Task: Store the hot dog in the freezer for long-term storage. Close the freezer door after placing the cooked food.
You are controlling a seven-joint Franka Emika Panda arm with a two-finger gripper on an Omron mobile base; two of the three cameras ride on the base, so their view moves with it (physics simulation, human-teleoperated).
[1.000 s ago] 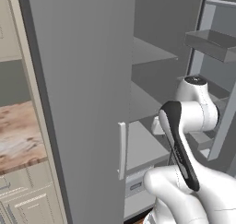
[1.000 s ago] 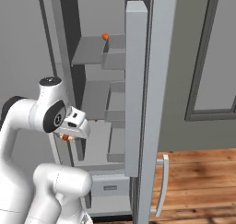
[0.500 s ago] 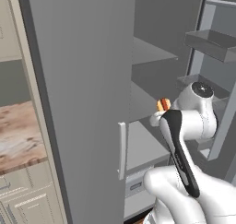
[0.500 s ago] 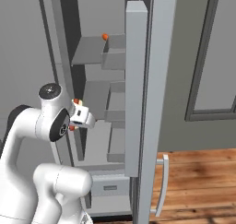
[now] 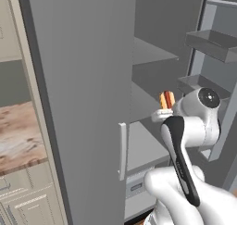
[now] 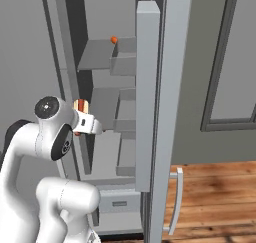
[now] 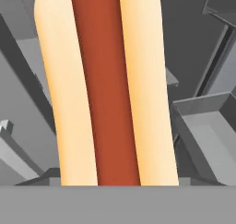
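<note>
Hand view: gripper (image 5: pixel 162 113) holding hot dog (image 7: pixel 106 85), unlabelled

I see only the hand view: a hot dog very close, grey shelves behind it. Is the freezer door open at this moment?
Observer: Yes. In the right base view the freezer door stands open, its edge toward the camera, and the shelves inside the freezer show.
Operator: Where is the hot dog, compared with the freezer?
Observer: The hot dog stands upright at the gripper, in front of the open compartment, near a middle shelf.
Operator: Is something already inside?
Observer: A small round orange item sits on an upper shelf.
</note>
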